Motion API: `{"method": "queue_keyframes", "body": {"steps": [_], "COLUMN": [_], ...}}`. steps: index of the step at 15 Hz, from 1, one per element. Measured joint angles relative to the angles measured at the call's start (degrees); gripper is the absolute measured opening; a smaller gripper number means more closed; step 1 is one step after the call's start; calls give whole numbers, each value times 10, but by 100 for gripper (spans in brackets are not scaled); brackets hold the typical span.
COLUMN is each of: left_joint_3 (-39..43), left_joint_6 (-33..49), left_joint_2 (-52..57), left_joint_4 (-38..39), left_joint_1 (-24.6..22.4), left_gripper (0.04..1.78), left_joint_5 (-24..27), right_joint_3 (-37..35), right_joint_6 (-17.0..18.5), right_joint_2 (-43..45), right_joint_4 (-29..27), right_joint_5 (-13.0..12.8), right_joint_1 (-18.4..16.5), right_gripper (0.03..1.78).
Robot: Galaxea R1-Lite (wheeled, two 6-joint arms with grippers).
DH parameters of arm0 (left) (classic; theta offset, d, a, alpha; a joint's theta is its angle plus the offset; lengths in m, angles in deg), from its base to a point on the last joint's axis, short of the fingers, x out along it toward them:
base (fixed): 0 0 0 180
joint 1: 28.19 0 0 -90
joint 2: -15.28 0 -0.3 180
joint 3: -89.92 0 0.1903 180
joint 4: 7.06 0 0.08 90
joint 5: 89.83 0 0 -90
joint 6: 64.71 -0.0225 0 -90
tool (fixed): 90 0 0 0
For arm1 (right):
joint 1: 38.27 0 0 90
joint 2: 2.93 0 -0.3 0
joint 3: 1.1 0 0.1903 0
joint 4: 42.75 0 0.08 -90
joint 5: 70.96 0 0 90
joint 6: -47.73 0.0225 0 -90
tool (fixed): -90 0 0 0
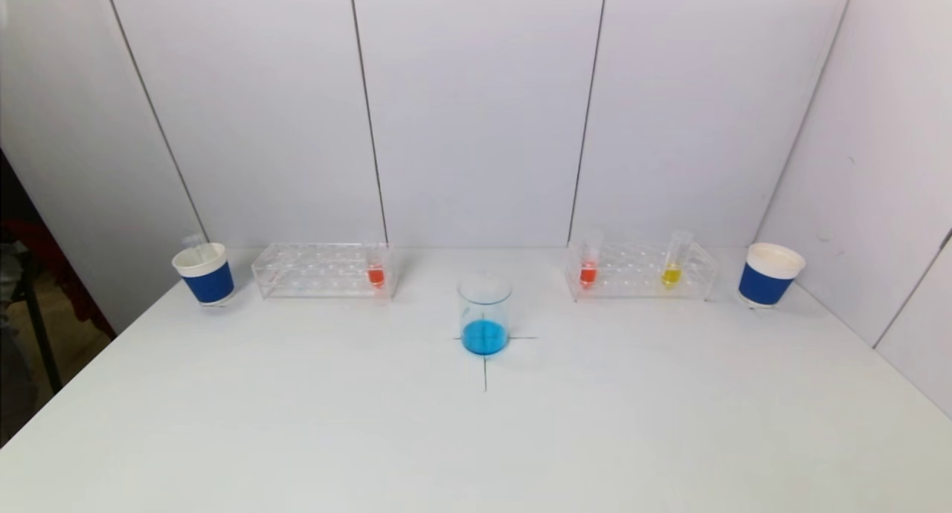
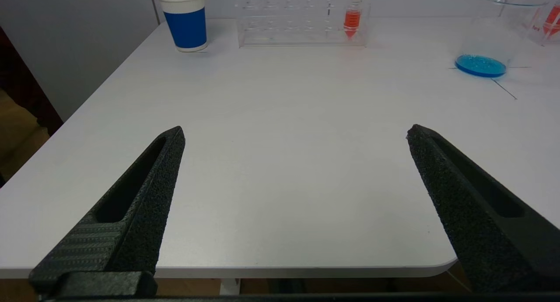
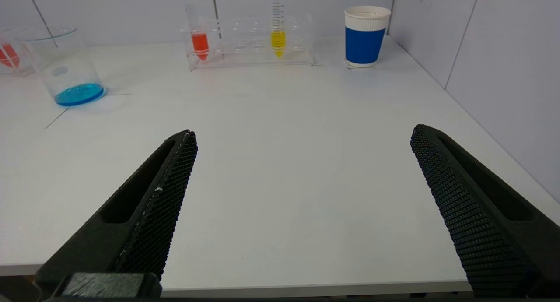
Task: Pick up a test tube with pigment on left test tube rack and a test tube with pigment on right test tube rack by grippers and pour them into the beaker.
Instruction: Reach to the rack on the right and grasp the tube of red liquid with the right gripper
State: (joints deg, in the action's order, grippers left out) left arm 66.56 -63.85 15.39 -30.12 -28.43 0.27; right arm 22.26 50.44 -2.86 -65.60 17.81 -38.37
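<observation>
Cups [image 1: 208,273] flank both racks [image 1: 323,270]; left hand [image 2: 295,133] and right hand [image 3: 303,133] gape, empty.

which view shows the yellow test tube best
The right wrist view: the yellow test tube stands clear in its rack, scale marks visible. The head view shows it smaller and farther off. The left wrist view does not show it.

The beaker [image 1: 484,314] holds blue liquid. The test tubes hold orange [image 1: 375,273], orange-red [image 1: 588,270] and yellow [image 1: 671,273] pigment. Both paper cups [image 1: 204,273] are blue with white rims.
</observation>
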Motion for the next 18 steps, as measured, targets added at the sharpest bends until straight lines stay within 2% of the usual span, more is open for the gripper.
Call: {"method": "queue_keyframes", "body": {"steps": [3, 9, 13, 18], "left_joint_3": [0, 0, 0, 0], "left_joint_6": [0, 0, 0, 0], "left_joint_2": [0, 0, 0, 0], "left_joint_4": [0, 0, 0, 0], "left_joint_1": [0, 0, 0, 0], "left_gripper": [177, 177, 177, 177], "left_joint_5": [0, 0, 0, 0], "right_joint_3": [0, 9, 77, 187], "right_joint_6": [1, -23, -20, -20], "right_joint_2": [0, 0, -16, -106], "right_joint_4": [1, -7, -17, -10], "right_joint_5": [0, 9, 23, 26], "right_joint_1": [0, 0, 0, 2], "right_gripper": [177, 177, 177, 177]}}
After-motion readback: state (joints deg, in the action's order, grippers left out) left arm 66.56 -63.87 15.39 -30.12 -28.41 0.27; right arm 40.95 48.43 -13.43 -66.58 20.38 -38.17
